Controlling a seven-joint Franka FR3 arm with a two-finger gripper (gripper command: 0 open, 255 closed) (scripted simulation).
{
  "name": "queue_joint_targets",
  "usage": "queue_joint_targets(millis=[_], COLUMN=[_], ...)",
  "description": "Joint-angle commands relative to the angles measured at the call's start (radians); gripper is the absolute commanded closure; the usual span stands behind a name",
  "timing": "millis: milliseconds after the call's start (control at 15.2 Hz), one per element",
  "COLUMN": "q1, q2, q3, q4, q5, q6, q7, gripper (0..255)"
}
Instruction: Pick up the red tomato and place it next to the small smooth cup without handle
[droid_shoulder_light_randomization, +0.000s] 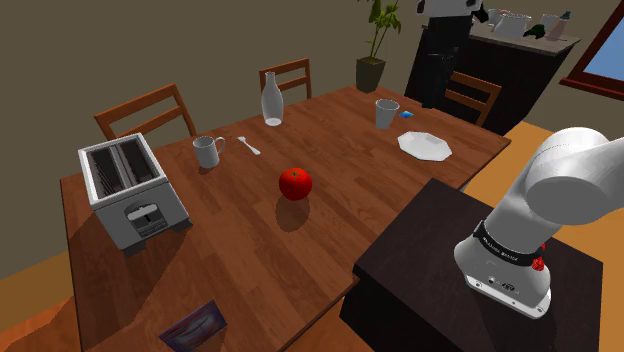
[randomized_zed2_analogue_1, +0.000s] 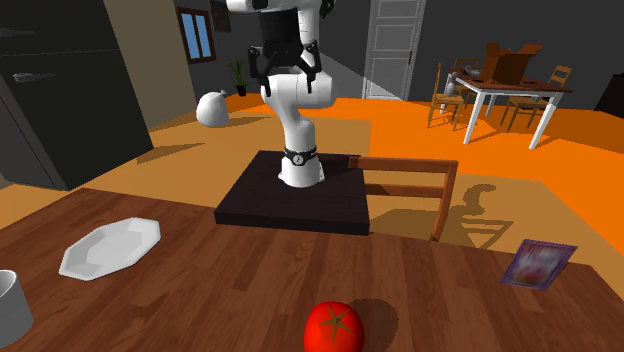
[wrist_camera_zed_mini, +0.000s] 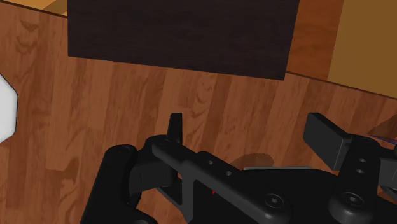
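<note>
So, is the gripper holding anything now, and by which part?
Nothing is held: the fingers stand apart, empty, and the tomato sits alone on the table.

Brown wooden table (droid_shoulder_light_randomization: 240, 250), plank top. At shoulder view's left end: silver two-slot toaster (droid_shoulder_light_randomization: 132, 192). Near it: white handled mug (droid_shoulder_light_randomization: 208, 151), with spoon (droid_shoulder_light_randomization: 250, 147) just beyond. Near far edge: clear glass bottle (droid_shoulder_light_randomization: 270, 99), upright. Mid-table: red tomato (droid_shoulder_light_randomization: 295, 183), well apart from rest. Toward far right corner: grey handleless cup (droid_shoulder_light_randomization: 386, 112), small blue item (droid_shoulder_light_randomization: 407, 115) just beside it, white angular plate (droid_shoulder_light_randomization: 424, 144) nearby. At near edge: picture card (droid_shoulder_light_randomization: 195, 325), standing upright.
</note>
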Motion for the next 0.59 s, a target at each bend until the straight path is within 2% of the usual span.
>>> queue_joint_targets(millis=[0,528], q1=[0.0,-0.027], q2=[0.0,0.097], q3=[0.0,0.212], q4=[0.0,-0.094], q5=[0.0,0.131], q6=[0.0,0.273], q7=[0.0,0.396], gripper=[0,0])
